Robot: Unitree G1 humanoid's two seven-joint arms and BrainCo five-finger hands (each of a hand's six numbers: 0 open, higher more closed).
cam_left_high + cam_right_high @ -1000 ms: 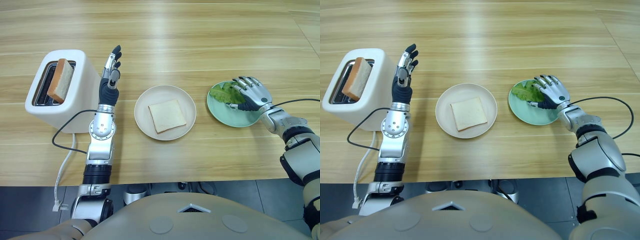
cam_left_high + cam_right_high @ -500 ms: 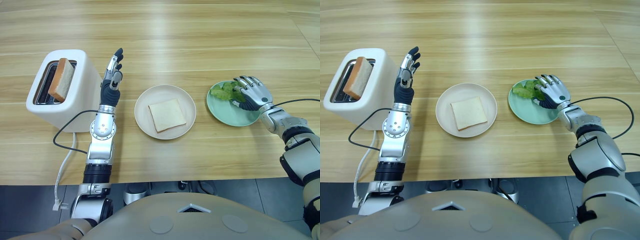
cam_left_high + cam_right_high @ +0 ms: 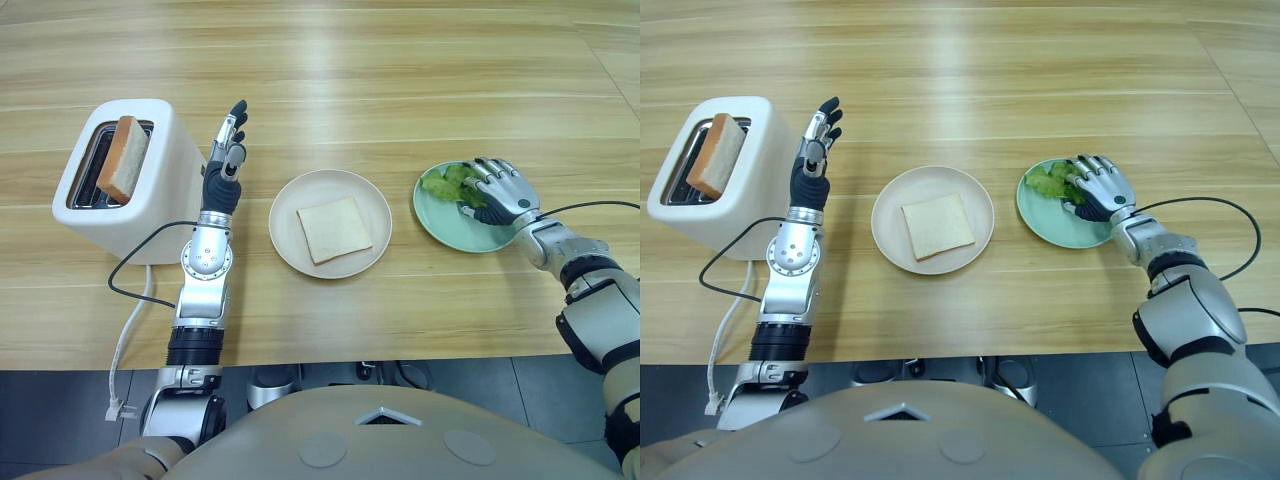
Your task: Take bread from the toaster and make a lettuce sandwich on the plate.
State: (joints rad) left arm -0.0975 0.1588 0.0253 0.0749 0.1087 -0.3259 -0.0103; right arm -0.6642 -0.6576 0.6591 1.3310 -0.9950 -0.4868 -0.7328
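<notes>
On the wooden counter [image 3: 400, 60], right of the plate [image 3: 285, 200], the right hand [image 3: 497, 190] curled its fingers onto the lettuce [image 3: 440, 184]; left of it, the left hand [image 3: 224, 160] held its fingers straight and empty. Pinching firmly before lifting seemed wise.

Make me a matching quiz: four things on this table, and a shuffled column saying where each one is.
1 lettuce
2 flat bread slice
3 tilted bread slice
4 left robot hand

A in the toaster
B on the beige plate
C beside the toaster, empty
D on the green plate, at the right robot hand

Pairs: 1-D, 2-B, 3-A, 4-C
</notes>
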